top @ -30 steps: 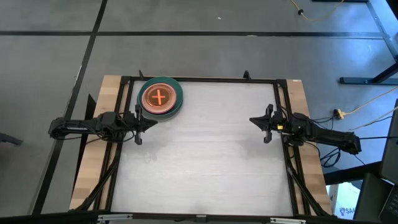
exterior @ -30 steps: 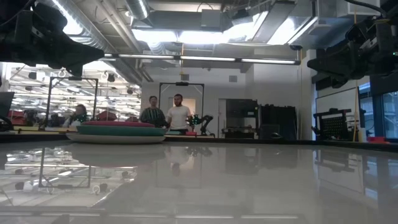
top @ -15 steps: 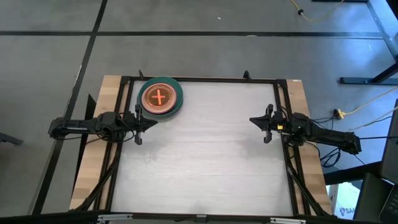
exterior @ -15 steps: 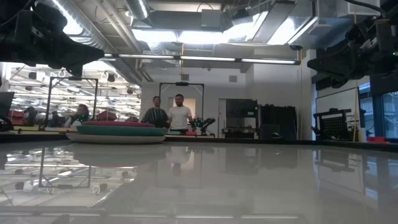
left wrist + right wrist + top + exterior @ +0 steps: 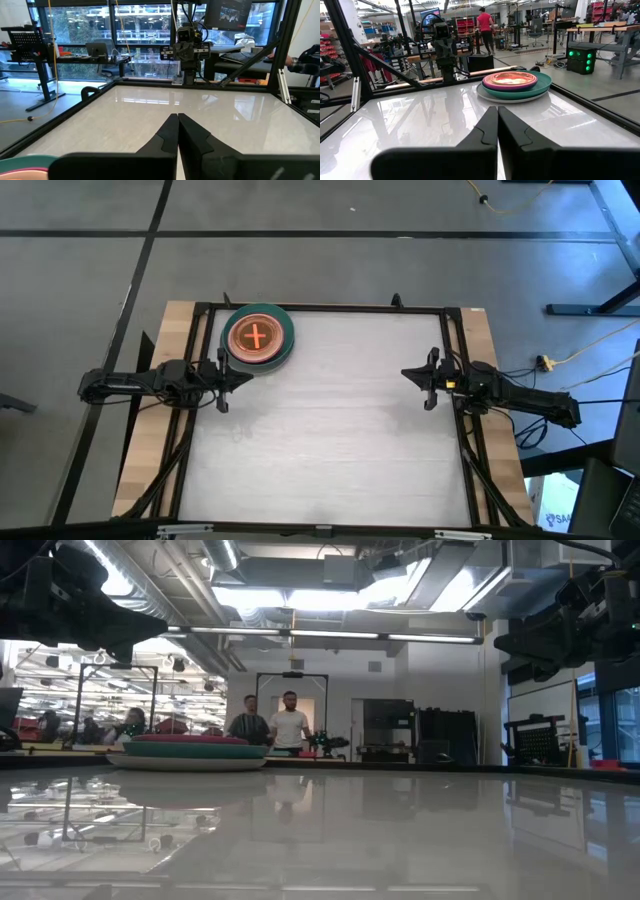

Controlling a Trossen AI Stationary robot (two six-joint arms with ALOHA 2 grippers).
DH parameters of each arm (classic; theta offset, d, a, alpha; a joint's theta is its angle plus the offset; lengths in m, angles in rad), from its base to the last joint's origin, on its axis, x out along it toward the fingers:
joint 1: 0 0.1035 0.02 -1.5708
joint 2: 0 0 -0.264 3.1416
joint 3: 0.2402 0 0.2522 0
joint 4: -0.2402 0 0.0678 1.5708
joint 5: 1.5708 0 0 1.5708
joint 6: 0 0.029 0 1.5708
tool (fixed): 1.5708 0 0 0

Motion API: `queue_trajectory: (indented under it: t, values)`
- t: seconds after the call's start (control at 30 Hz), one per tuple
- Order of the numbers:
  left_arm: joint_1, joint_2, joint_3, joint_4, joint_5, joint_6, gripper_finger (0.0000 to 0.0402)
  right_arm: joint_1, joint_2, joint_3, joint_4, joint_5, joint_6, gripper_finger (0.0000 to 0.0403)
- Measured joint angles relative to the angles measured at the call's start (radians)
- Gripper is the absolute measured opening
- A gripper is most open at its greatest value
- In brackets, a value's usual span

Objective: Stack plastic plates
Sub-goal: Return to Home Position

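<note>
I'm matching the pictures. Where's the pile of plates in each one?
High view: plate stack upper left, at a table corner.
Low view: far back, on the left.
Left wrist view: only a sliver at the edge.
Right wrist view: across the table.
Shared landmark: left gripper beside it.

No lettering, number or brand legible anywhere, except partial lettering, about "SA", on the box at the lower right of the high view.

High view: the uppermost orange round plastic plate (image 5: 257, 337) shows a bright cross shape on its face. Printed mark or glare, cannot tell. In the right wrist view the same plate shows only a sheen.

Left wrist view: a lit monitor screen (image 5: 231, 12) in the room beyond, content too small to read.

Right wrist view: a dark box with green lamps (image 5: 583, 58), lamps lit, no characters made out.
</note>
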Motion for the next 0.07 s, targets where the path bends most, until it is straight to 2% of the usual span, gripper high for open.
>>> queue_trajectory:
  t: [0.07]
  values:
    - [0.0,0.0,0.0,0.0,0.0,0.0,0.0,0.0,0.0,0.0,0.0,0.0,0.0,0.0001]
